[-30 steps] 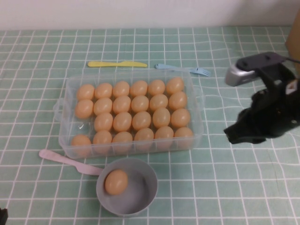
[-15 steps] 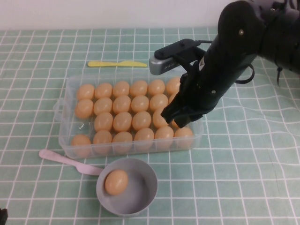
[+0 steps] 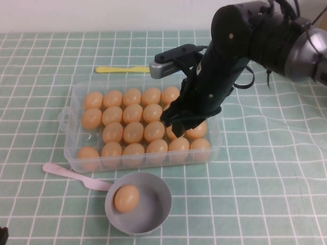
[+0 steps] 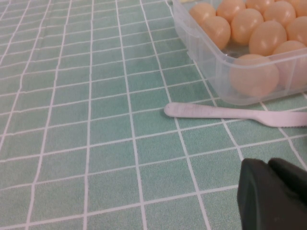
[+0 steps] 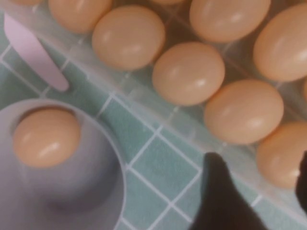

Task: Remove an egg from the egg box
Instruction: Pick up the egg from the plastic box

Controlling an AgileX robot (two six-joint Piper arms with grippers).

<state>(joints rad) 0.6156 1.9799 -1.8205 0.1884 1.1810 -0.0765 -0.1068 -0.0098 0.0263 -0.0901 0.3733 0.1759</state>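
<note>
The clear plastic egg box (image 3: 75, 93) sits mid-table, filled with orange-tan eggs (image 3: 133, 132). My right gripper (image 3: 174, 126) hangs over the box's front right part, open and empty. In the right wrist view its fingers (image 5: 218, 191) straddle a front-row egg (image 5: 280, 153) just inside the box rim (image 5: 136, 85), and I cannot tell if they touch it. My left gripper (image 4: 274, 194) is shut and empty, low over the table left of the box's front corner (image 4: 211, 64).
A round grey bowl (image 3: 153, 220) holding one egg (image 3: 126, 198) stands in front of the box and also shows in the right wrist view (image 5: 103, 191). A pink plastic knife (image 3: 71, 174) lies at the box's front left. A yellow knife (image 3: 122, 69) lies behind the box.
My right arm has swung in from the table's right side and moved left over the egg box, its gripper now above the front right eggs. The left arm has not moved.
</note>
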